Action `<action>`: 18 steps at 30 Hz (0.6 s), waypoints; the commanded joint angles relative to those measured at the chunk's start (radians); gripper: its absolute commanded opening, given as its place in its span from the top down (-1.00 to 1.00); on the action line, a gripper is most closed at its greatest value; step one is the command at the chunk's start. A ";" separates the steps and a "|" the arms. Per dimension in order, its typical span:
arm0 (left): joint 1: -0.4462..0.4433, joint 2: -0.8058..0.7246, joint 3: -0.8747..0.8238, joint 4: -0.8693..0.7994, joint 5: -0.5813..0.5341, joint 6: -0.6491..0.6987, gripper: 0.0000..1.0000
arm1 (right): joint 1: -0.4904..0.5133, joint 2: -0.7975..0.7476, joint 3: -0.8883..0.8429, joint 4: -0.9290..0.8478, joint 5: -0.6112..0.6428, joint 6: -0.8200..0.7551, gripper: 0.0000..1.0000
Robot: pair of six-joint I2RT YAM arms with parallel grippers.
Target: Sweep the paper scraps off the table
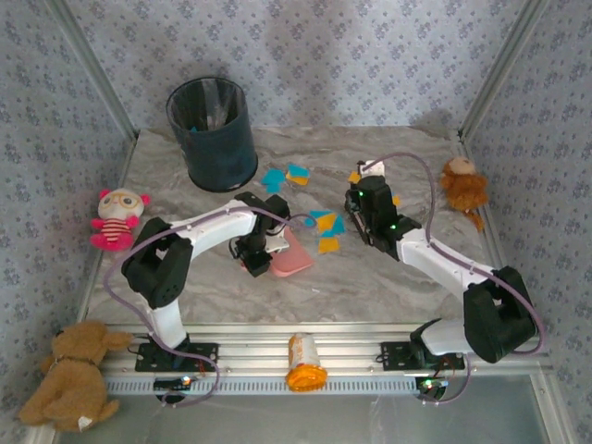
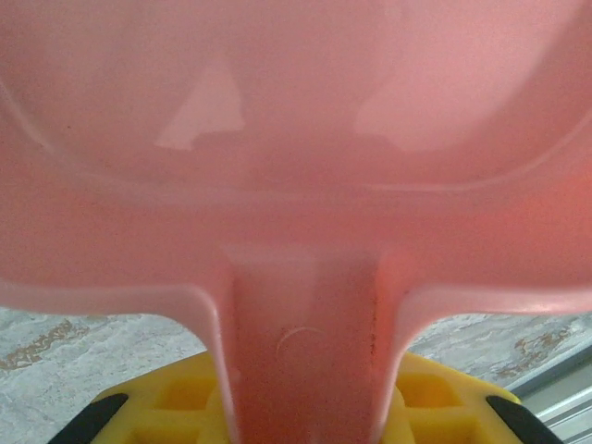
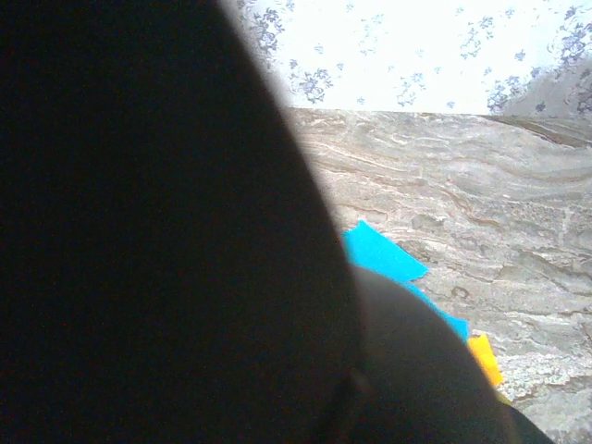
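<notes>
Behind a dark shape point(image 3: 139, 231), paper scraps point(image 3: 381, 252) lie half hidden.

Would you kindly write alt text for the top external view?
Two robot arms work over a marble table: the left arm holds a pink dustpan next to blue and orange paper scraps. A dark bin stands behind.
</notes>
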 commanded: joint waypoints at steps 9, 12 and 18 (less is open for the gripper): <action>-0.007 0.060 0.082 -0.053 -0.016 0.027 1.00 | 0.050 0.066 0.035 0.018 0.003 0.018 1.00; -0.009 0.076 0.090 -0.054 -0.022 0.026 1.00 | 0.059 0.071 0.035 0.018 -0.011 0.028 1.00; -0.008 0.106 0.116 -0.057 -0.027 0.006 1.00 | 0.081 0.081 0.043 0.017 -0.051 0.026 1.00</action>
